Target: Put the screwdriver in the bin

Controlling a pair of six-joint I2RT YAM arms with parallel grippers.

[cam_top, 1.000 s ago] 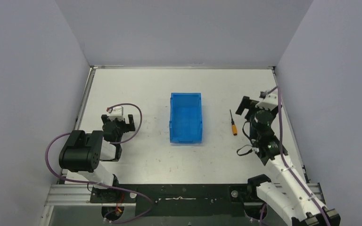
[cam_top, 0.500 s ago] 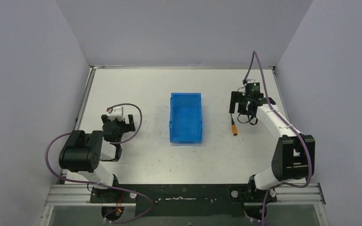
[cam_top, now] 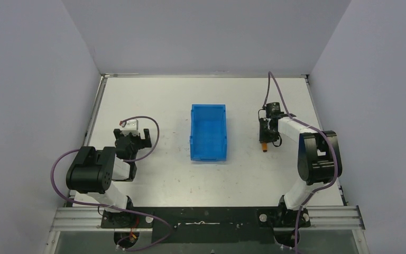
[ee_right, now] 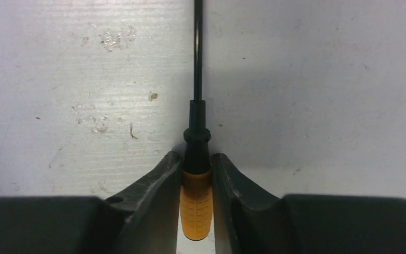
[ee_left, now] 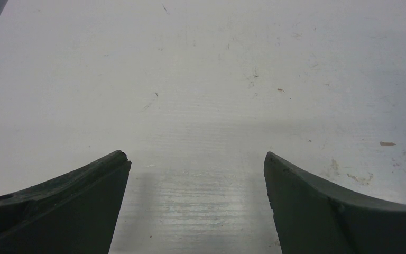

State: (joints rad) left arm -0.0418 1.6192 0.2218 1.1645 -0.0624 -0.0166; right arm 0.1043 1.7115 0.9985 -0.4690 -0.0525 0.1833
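Since the earlier frame the right arm has swung to centre right of the top view, and the right gripper (ee_right: 196,159) now pinches the screwdriver (ee_right: 196,196) by its ribbed orange plastic handle. The thin black round shaft lies flat on the scuffed white tabletop (ee_right: 322,79), well right of the blue, straight-walled plastic bin (cam_top: 225,132). The left gripper (ee_left: 196,159) sits spread at left. Likely faults: the slim cylindrical handle, pinched near its collar, may pivot or slip on lifting, or the shaft may catch the bin's rim.

The screwdriver (ee_right: 196,132) is being seen with a ribbed orange plastic handle and glossy black shaft (the table (ee_right: 322,79) is being shown matt, scuffed).
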